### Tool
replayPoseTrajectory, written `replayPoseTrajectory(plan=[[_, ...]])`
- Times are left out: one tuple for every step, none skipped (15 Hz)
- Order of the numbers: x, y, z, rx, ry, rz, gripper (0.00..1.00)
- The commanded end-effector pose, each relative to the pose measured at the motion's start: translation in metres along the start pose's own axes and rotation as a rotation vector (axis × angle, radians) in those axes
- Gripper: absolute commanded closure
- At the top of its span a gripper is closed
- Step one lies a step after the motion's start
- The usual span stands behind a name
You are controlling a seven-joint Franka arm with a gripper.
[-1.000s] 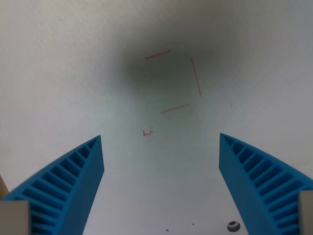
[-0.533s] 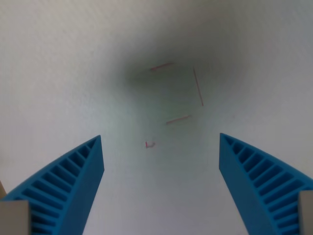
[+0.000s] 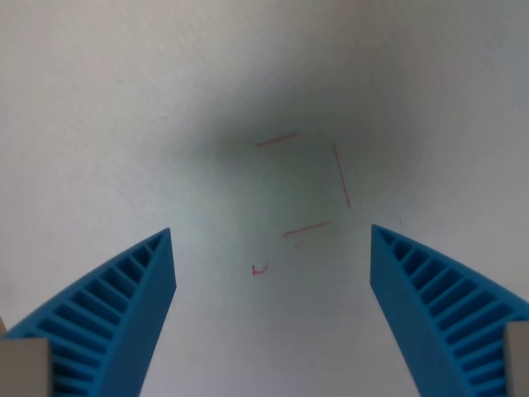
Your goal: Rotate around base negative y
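Only one view: wrist cam, mounted above the gripper (image 3: 273, 248), looks down onto the white bench (image 3: 99, 124) from near, w/ both blue fingers (image 3: 124, 314) framing the lower corners.

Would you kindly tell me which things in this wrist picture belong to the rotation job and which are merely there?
Part of the job:
- gripper, open, nothing between its blue fingers

Merely there:
- white table
- three red lines drawn like an unfinished square
- small red mark below them
- dark shadow around the lines
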State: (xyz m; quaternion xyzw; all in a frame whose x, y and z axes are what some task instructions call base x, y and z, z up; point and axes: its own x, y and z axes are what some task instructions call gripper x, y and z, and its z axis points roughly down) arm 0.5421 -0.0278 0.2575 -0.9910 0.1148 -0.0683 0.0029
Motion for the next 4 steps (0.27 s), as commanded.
replayPoseTrajectory(plan=[[-0.0168, 0.0035, -0.0058, 0.068, 0.264, 0.005, 0.00], [-0.0168, 0.0035, -0.0058, 0.071, 0.276, 0.005, 0.00], [-0.0168, 0.0035, -0.0058, 0.073, 0.287, 0.006, 0.00], [-0.0168, 0.0035, -0.0058, 0.076, 0.299, 0.006, 0.00]])
